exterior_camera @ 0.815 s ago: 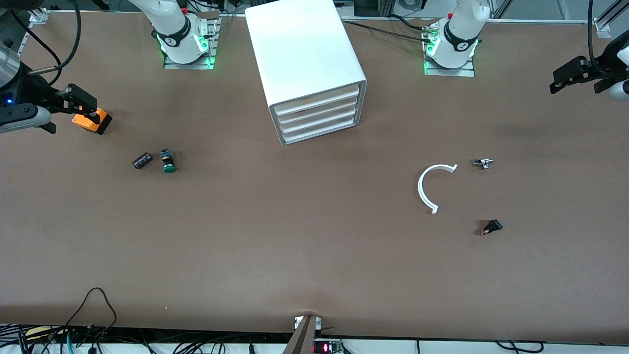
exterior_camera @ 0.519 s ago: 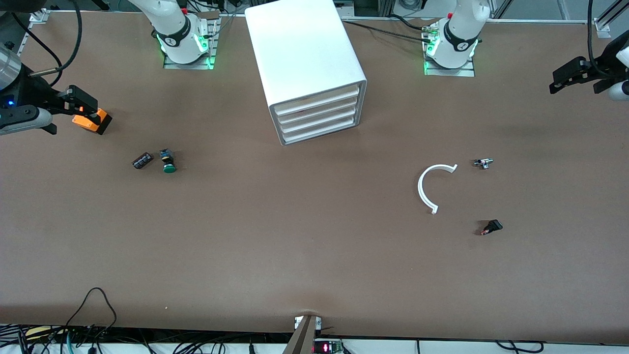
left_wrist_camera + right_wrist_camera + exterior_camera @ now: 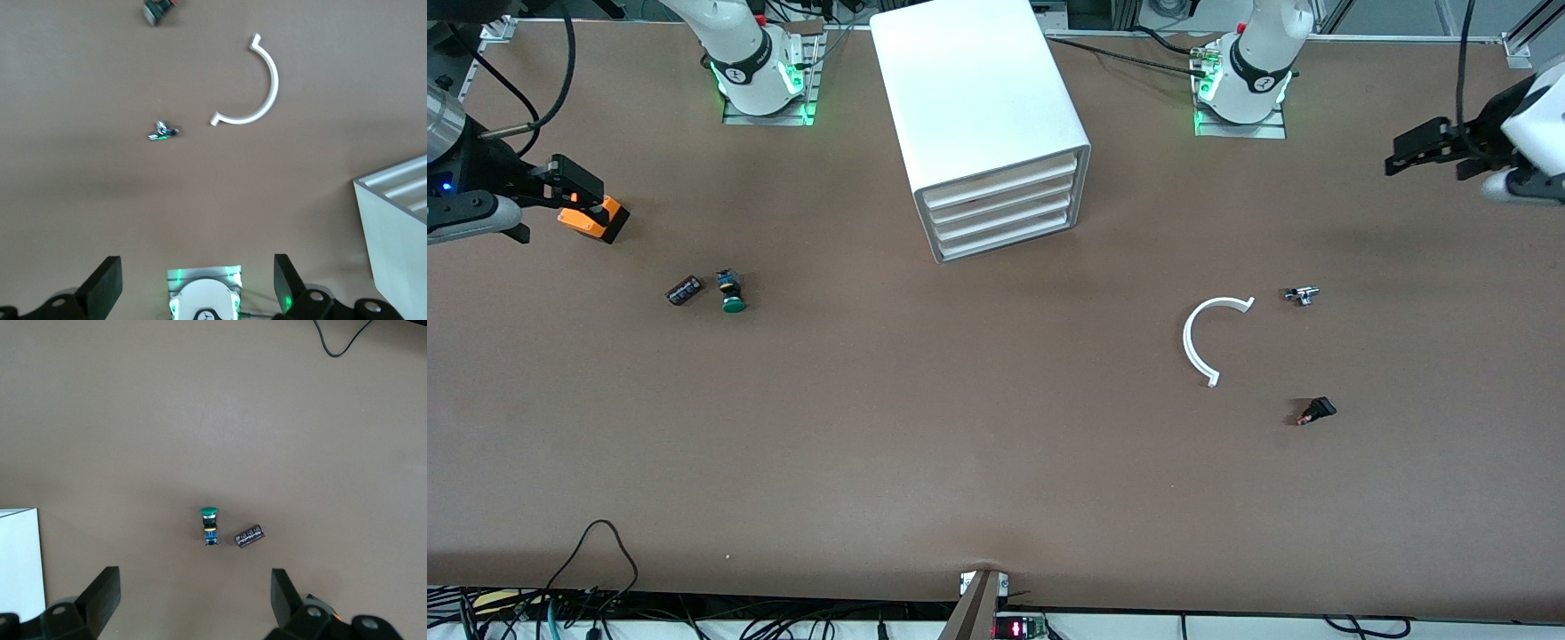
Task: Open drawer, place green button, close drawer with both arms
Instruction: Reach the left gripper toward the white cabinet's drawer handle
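Green-capped button [image 3: 732, 292] with blue marks, white drawer cabinet [image 3: 990, 124], orange box [image 3: 593, 216], brown table [image 3: 960, 427]

Left tool [image 3: 1405, 153] open, raised, right tool [image 3: 574, 191] open, raised

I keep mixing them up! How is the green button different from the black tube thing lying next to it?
The button has a round green cap on a short dark body with blue marks; the black cylinder is dark all over, with no cap. The button lies nearer the drawer cabinet; the cylinder lies toward the right arm's end. Both are small and lie on their sides on the table.
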